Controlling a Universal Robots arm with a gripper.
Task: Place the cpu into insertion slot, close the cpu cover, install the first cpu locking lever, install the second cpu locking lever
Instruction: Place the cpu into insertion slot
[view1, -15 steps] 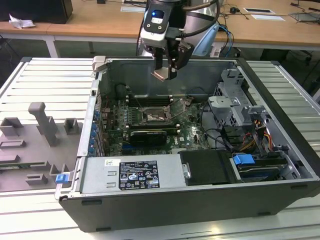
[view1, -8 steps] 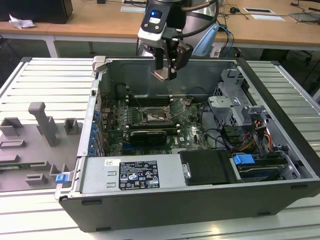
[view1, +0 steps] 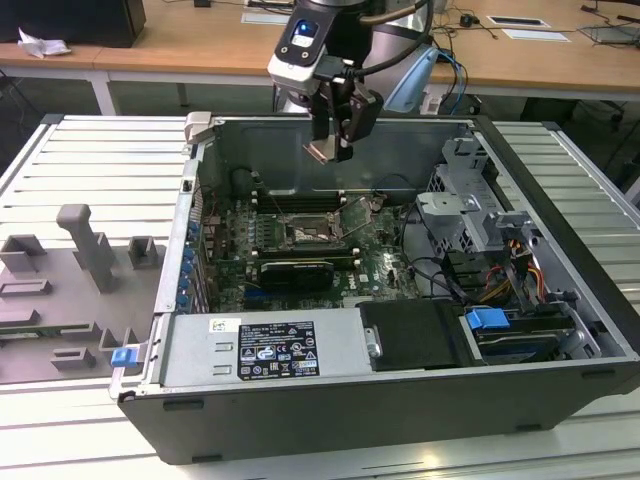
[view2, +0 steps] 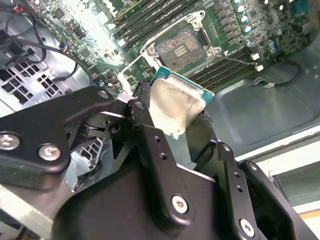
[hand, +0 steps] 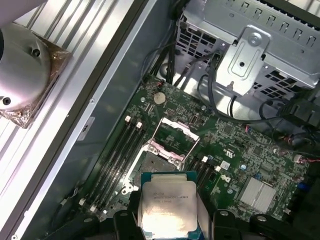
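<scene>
At the exterior view's nine o'clock I see a grey moulded fixture tray (view1: 75, 270) lying on the ribbed metal table (view1: 95, 155), just beside the open computer case (view1: 300, 435). Moving across, the green motherboard (view1: 230, 255) lies flat inside the case, with the labelled power supply (view1: 265, 350) at its six o'clock. Near the middle of the board sits the insertion slot (view1: 308, 233), and at its twelve o'clock in this view, well clear of the board, hangs the gripper (view1: 330, 150) with the cpu (view1: 322, 151) in it. In both wrist views the black fingers (view2: 142, 112) are clamped on opposite edges of the cpu (view2: 175, 107), its pale metal face tilted toward the second wrist camera and a green edge showing behind it. The insertion slot (view2: 181, 47) is uncovered and dark, lying between rows of long memory slots (view2: 145, 20). In the first wrist view the cpu (hand: 167, 207) shows its printed face (I am not reading the print), the cpu cover (hand: 181, 128) stands swung up off the insertion slot (hand: 157, 164), and chip and socket are apart. Out at the exterior view's three o'clock are the silver drive cage (view1: 465, 210) and a blue tab (view1: 487, 322)
</scene>
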